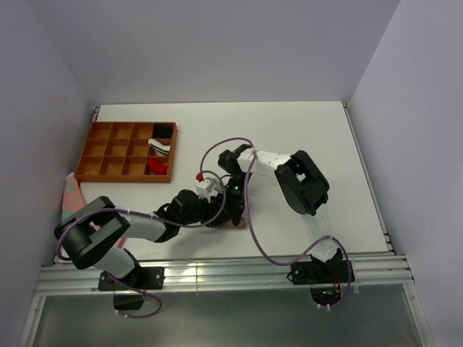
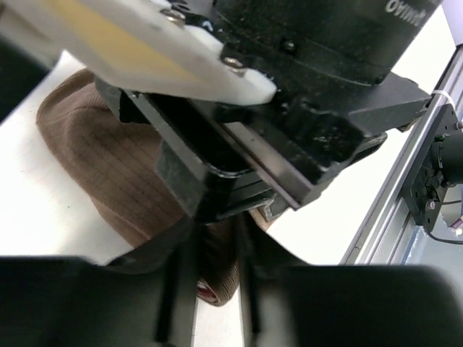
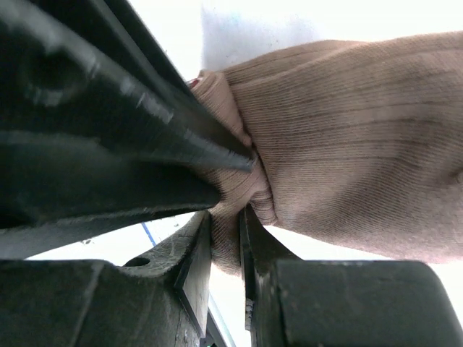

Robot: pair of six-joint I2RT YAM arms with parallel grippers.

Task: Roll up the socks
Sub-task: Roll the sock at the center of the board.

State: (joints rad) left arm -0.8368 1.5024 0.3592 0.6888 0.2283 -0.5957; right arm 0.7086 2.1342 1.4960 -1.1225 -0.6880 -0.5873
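Jaws on the right gripper are pressed nearly together on a pinch of the tan-brown sock, ribbed fabric bunching between them; those of the left gripper stand narrow too, a fold of the same sock filling the gap, so both look clamped on it. From where I stand the two wrists meet nose to nose, the right one's black body crowding the left wrist view. The sock lies on the white tabletop beneath them, to the right of the orange-brown compartment tray and nearer the arm bases than it, mostly hidden from above. A sliver of maroon and white shows at the sock's end by the left jaws, too blurred to say more. Inside the tray, down its right-hand column, sit a black item at the far end, a white item in the middle and a red bundle at the near end; whether that bundle is a sock I cannot tell. Left of the tray's near corner, at the tabletop's edge, lies a pink-and-mint cloth.
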